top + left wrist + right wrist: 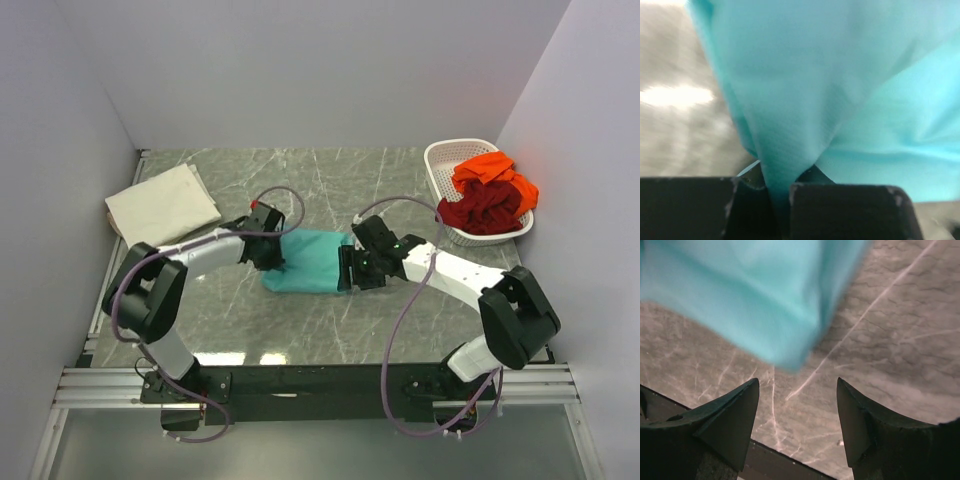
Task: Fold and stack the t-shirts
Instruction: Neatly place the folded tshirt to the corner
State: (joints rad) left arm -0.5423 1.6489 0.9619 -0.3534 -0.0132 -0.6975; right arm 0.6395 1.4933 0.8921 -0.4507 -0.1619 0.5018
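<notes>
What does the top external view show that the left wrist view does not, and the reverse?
Only the top external view shows the folded cream t-shirt at far left and the white basket holding the orange t-shirt and dark red t-shirt. Only the left wrist view shows the left pincer shut on a pinched fold of cloth. Both show the teal t-shirt and the marble table.

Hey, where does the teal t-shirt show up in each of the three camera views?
Top external: teal t-shirt at table centre, between the arms.
Left wrist: teal t-shirt fills most of the frame, pinched in the left tool.
Right wrist: teal t-shirt upper left, beyond the open right tool.
Shared landmark: grey marble tabletop.
</notes>
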